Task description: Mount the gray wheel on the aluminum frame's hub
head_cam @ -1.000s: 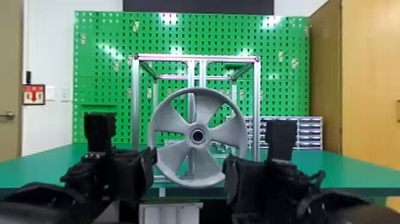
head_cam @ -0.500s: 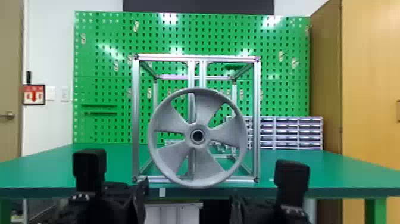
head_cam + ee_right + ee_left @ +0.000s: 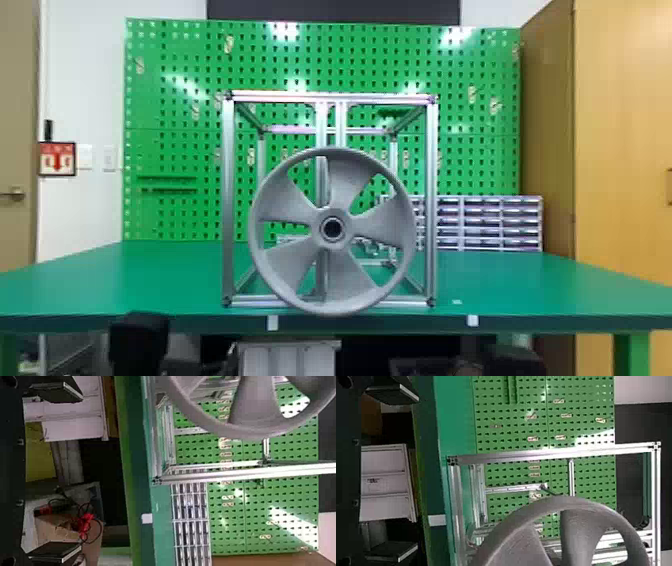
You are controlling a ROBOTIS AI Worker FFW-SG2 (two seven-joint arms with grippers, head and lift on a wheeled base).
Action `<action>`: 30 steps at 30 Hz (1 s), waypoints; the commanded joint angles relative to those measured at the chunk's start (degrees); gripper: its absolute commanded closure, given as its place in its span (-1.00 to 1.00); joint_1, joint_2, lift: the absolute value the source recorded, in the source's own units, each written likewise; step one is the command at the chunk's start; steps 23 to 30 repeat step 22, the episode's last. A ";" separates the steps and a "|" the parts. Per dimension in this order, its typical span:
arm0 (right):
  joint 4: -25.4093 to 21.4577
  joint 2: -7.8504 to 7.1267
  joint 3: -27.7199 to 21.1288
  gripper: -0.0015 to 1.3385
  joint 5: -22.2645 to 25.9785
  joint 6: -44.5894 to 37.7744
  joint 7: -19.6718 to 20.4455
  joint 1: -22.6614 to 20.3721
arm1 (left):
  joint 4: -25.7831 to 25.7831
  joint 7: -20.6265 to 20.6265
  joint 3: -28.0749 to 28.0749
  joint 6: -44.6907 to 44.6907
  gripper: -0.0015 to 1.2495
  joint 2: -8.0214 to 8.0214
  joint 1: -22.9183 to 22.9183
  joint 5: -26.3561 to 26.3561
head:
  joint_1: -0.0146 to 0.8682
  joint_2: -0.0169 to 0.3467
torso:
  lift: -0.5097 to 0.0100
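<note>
The wheel [image 3: 350, 180] looks to be on the hub of the frame [image 3: 228, 200], so I think the job now is to get the arms out of the way nicely. The left gripper [image 3: 417, 473] and the right gripper [image 3: 81, 473] are both low, in front of the frame. Each has its two fingers [image 3: 393, 395] wide apart, with nothing in them. The best way is to back both straight away from the frame, slow and even, so no finger bumps the rim. A bump could tip the wheel or slide it off. If it wobbles, a soft push near its middle ring [image 3: 321, 228], straight toward the frame, should help more than a push on one edge.

The wheel is big, round and gray, with five fat blades and a smooth rim. It stands up straight at the front of the frame (a bit like a giant fan), and its low edge hangs past the frame's bottom bar, in front of the tabletop [image 3: 150, 275] edge. I can't tell if it is pushed on all the way, because the hub is hidden behind it.
</note>
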State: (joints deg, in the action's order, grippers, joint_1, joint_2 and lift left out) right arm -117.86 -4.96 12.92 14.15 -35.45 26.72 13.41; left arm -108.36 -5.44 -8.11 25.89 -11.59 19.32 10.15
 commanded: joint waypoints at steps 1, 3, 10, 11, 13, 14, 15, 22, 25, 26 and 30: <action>0.00 -0.75 -0.18 -1.00 -1.41 2.22 -0.09 -3.04 | 0.96 0.52 -0.33 -2.25 -1.00 -0.19 -2.00 -1.80 | -0.98 -0.87 | -0.96; 0.00 -1.02 -0.36 -1.00 -1.76 3.02 -0.09 -4.18 | 1.66 1.40 -0.07 -3.48 -1.00 -0.19 -3.06 -1.89 | -0.98 -0.87 | -0.96; 0.53 -1.28 -0.36 -1.00 -2.29 7.15 -0.09 -7.96 | 4.21 2.98 0.37 -7.79 -1.00 -0.19 -6.75 -2.07 | -0.98 -0.87 | -0.96; 0.79 -1.19 -0.27 -1.00 -2.29 7.76 -0.09 -8.40 | 4.30 3.16 0.55 -8.05 -1.00 -0.19 -7.19 -2.07 | -0.98 -0.87 | -0.96; 1.49 -1.19 0.08 -1.00 -2.38 9.52 -0.09 -9.28 | 4.47 3.42 1.25 -9.19 -1.00 -0.19 -8.51 -2.07 | -0.98 -0.87 | -0.96; 1.84 -1.28 0.26 -1.00 -2.55 10.31 -0.09 -9.63 | 4.47 3.51 1.60 -9.54 -1.00 -0.19 -9.12 -1.89 | -0.98 -0.87 | -0.96; 2.28 -1.37 0.52 -1.00 -2.82 11.80 -0.09 -10.16 | 4.47 3.51 1.95 -9.98 -0.99 -0.10 -9.83 -1.71 | -0.98 -0.87 | -0.96; 4.30 -1.72 1.23 -1.00 -3.43 15.76 -0.18 -12.53 | 4.56 4.30 3.54 -11.92 -0.99 -0.01 -13.52 -1.10 | -0.98 -0.87 | -0.96; 4.30 -1.72 1.23 -1.00 -3.43 15.76 -0.18 -12.53 | 4.56 4.30 3.54 -11.92 -0.99 -0.01 -13.52 -1.10 | -0.98 -0.87 | -0.96; 4.30 -1.72 1.23 -1.00 -3.43 15.76 -0.18 -12.53 | 4.56 4.30 3.54 -11.92 -0.99 -0.01 -13.52 -1.10 | -0.98 -0.87 | -0.96; 4.30 -1.72 1.23 -1.00 -3.43 15.76 -0.18 -12.53 | 4.56 4.30 3.54 -11.92 -0.99 -0.01 -13.52 -1.10 | -0.98 -0.87 | -0.96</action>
